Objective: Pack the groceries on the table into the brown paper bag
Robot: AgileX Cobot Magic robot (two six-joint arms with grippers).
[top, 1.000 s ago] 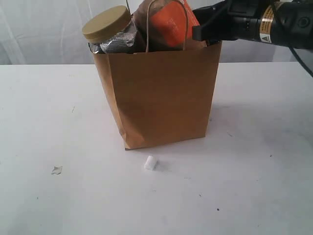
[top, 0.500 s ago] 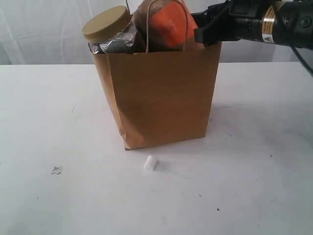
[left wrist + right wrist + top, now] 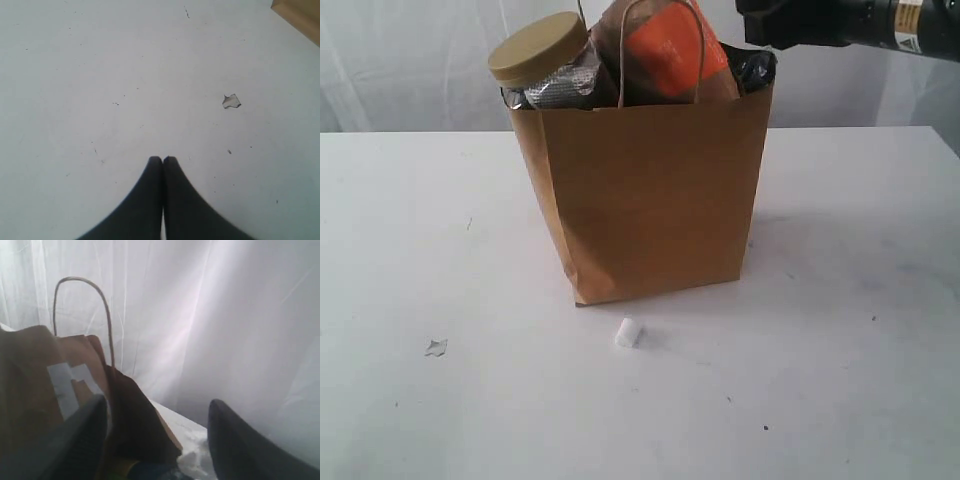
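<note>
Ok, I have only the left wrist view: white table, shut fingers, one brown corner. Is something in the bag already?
Observer: Yes. The brown paper bag stands upright, and a clear jar with mustard lid sticks out of its top.
Operator: Something else inside?
Observer: A brown-orange pouch rises out of the top beside the jar.
Operator: And the right arm?
Observer: The right fingers stand open and hold nothing, up by the bag's top right edge.
</note>
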